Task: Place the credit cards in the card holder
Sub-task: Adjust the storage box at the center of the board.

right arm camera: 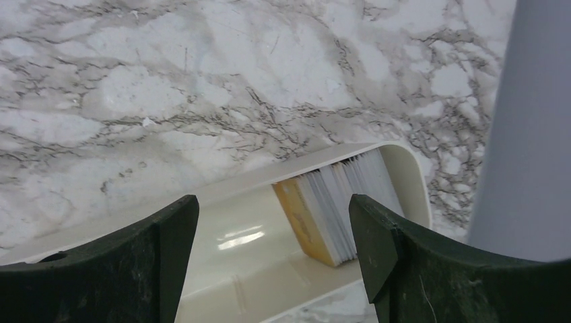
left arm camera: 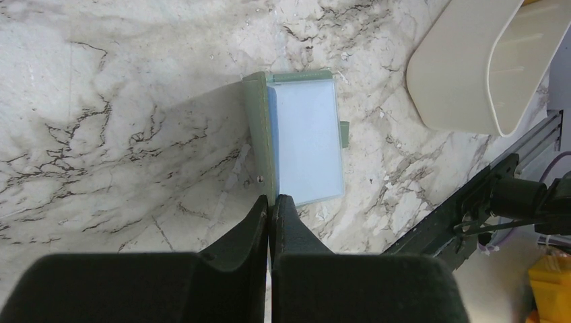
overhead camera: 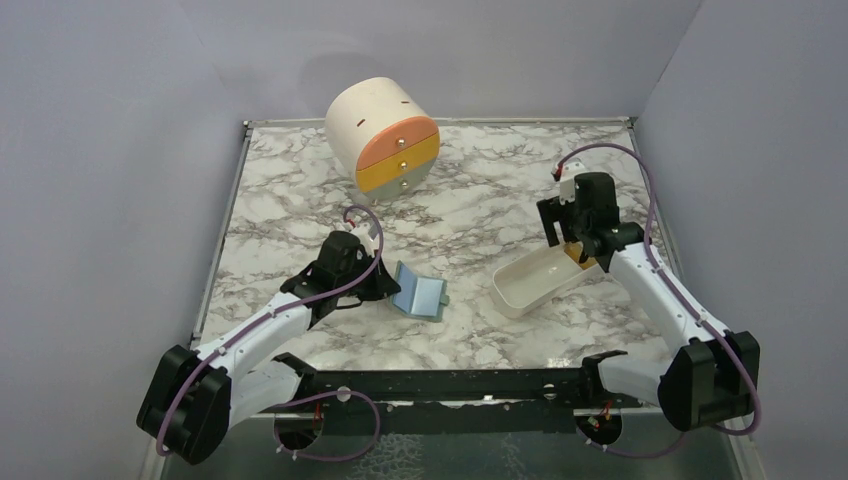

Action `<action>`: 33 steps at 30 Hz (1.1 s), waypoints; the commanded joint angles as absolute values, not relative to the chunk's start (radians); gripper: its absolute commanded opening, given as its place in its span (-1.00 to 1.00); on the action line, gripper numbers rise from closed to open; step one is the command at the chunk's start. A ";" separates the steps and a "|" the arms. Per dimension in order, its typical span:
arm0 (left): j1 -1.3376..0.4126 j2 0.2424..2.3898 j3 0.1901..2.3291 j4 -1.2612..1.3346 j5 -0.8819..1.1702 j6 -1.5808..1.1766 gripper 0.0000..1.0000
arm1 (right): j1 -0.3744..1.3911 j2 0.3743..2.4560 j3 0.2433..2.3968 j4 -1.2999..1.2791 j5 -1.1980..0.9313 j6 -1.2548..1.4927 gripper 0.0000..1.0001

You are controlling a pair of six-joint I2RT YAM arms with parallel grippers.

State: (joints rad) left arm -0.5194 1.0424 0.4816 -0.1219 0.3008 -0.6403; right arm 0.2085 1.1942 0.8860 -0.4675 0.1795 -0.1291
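Observation:
The sage-green card holder [overhead camera: 420, 293] lies open near the middle of the table. In the left wrist view one flap [left arm camera: 259, 134] stands on edge and the other shows its pale blue lining [left arm camera: 306, 138]. My left gripper [left arm camera: 271, 200] is shut on the near end of the upright flap; it also shows in the top view [overhead camera: 383, 283]. The credit cards [right arm camera: 337, 202] stand as a stack in the right end of a white tray, a tan-orange card [right arm camera: 303, 222] in front and several pale ones behind. My right gripper [right arm camera: 273, 208] is open just above the tray, the stack between its fingers; it also shows in the top view [overhead camera: 572, 245].
The long white tray [overhead camera: 530, 285] lies right of the card holder, and shows in the left wrist view [left arm camera: 464, 74]. A cream cylinder with orange, yellow and grey drawers [overhead camera: 385, 135] stands at the back. Grey walls close in the table. A black rail [overhead camera: 450, 380] runs along the near edge.

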 commanded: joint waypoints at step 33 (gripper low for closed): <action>-0.521 1.021 0.457 -0.052 0.386 -0.650 -1.00 | 0.117 1.406 0.794 -0.350 0.451 -0.540 0.07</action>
